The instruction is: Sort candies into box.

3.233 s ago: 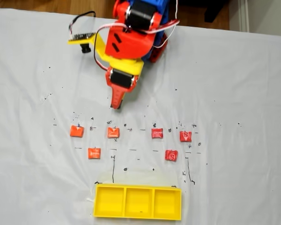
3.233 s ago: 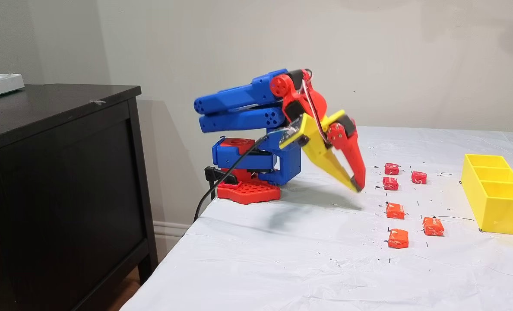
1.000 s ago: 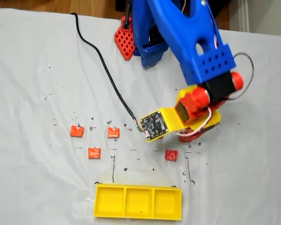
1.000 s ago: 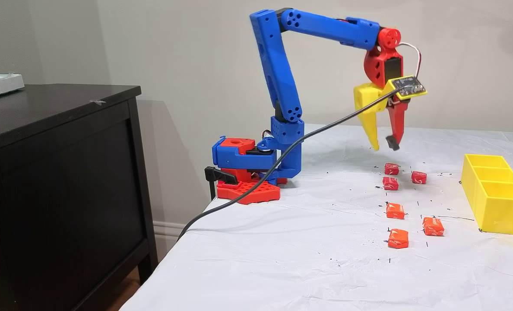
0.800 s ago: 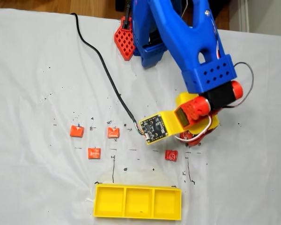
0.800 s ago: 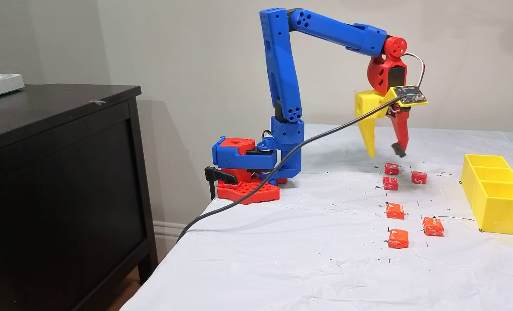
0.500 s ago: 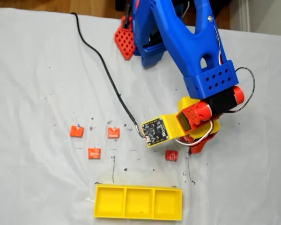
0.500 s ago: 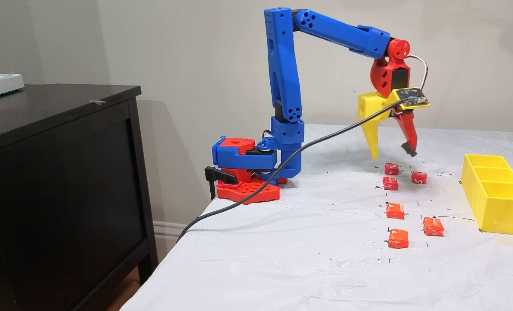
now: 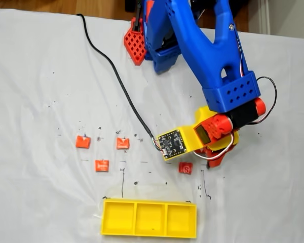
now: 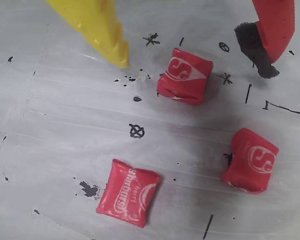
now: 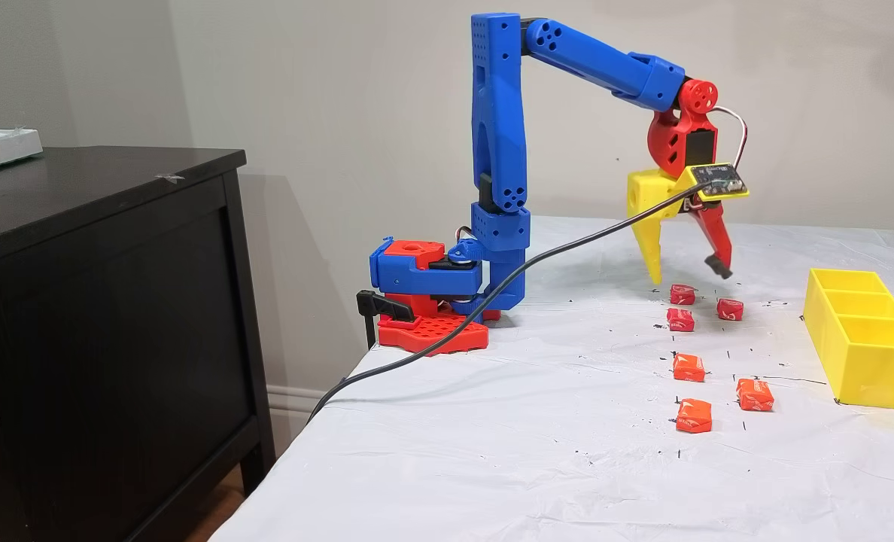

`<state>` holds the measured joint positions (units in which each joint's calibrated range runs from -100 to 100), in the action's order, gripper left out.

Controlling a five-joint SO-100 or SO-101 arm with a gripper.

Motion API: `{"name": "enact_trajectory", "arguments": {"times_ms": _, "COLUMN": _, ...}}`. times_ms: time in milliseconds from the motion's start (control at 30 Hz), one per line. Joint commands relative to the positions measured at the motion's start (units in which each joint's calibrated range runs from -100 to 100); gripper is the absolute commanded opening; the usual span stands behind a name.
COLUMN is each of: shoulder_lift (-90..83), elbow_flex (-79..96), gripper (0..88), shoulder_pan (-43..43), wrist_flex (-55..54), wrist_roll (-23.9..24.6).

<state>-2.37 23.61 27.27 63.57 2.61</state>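
The gripper (image 11: pixel 688 277) hangs above the group of red candies with its two fingers spread wide apart and nothing between them; in the wrist view the yellow finger (image 10: pixel 97 27) is at the upper left and the red finger with its black pad (image 10: pixel 270 30) at the upper right, and the red candy with the white S (image 10: pixel 185 75) lies on the cloth in the gap between them, a little lower in the picture than the tips; so I judge the coming move is mostly straight down, with small correction; the candy is almost square, a bit turned against the line of the fingers; two more red candies (image 10: pixel 129 199) (image 10: pixel 250 160) lie near, apart from the first, so the closing has room; three orange candies (image 9: pixel 83 142) (image 9: pixel 122 143) (image 9: pixel 102 165) lie well apart to the left in the fixed view from above; the yellow box (image 9: pixel 149 232) stands with all three compartments without candy, beyond the candies from the robot's base; the surface is a white cloth (image 11: pixel 492 452) with wrinkles and black ink marks (image 10: pixel 136 131); a dark cabinet (image 11: pixel 101 301) stands beside the table, before a plain wall.
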Motion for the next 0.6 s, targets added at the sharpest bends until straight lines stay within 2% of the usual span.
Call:
{"name": "enact_trajectory", "arguments": {"times_ms": 0, "shoulder_lift": 1.5, "elbow_flex": -3.6, "gripper": 31.0, "shoulder_pan": 0.4, "wrist_flex": -1.4, "wrist_roll": 0.0}}
{"name": "enact_trajectory", "arguments": {"times_ms": 433, "shoulder_lift": 6.9, "elbow_flex": -3.6, "gripper": 26.9, "shoulder_pan": 0.4, "wrist_flex": -5.6, "wrist_roll": -0.3}}
{"name": "enact_trajectory", "arguments": {"times_ms": 567, "shoulder_lift": 7.3, "elbow_flex": -3.6, "gripper": 10.4, "shoulder_pan": 0.1, "wrist_flex": -6.5, "wrist_roll": -0.4}}
